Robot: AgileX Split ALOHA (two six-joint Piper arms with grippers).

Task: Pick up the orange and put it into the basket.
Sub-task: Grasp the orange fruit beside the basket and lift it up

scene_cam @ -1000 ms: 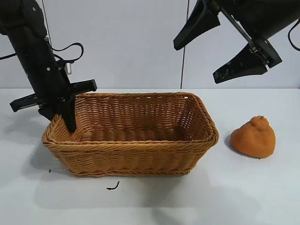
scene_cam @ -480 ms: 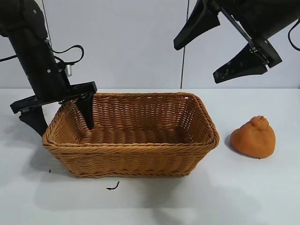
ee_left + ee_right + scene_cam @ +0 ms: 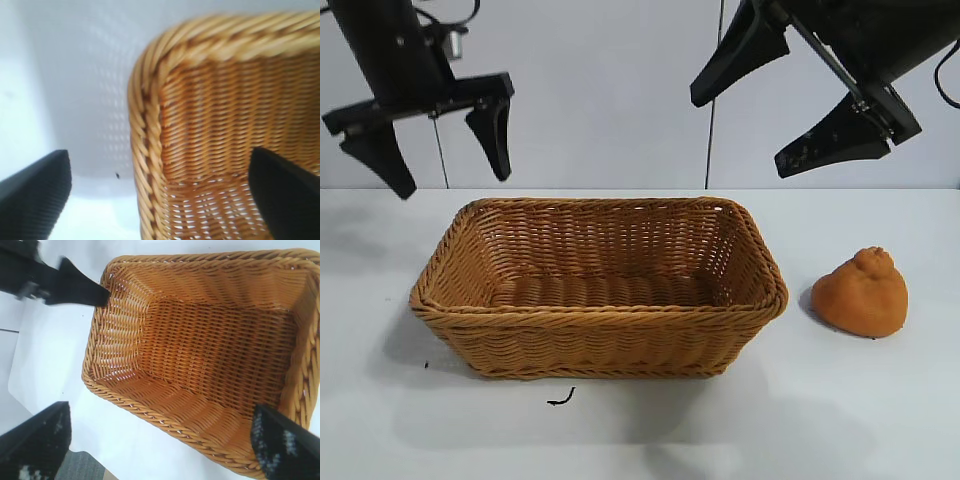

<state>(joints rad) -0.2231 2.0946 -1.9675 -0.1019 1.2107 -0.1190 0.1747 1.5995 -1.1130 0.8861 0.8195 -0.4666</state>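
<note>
I am holding my left gripper (image 3: 432,145) at the frame's upper left, fingers spread wide, empty, above the basket (image 3: 598,340)'s left rim. My right gripper (image 3: 790,105) is hanging upper right, fingers apart, empty. The orange (image 3: 861,293) is sitting on the table (image 3: 880,400), just right of the basket, unobstructed from above.

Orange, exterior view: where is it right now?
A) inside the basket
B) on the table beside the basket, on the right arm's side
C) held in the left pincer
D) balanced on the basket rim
B: the orange sits on the white table, clear of the wicker basket, whose inside is empty; the left pincer and the right pincer both hang open above with nothing in them.
</note>
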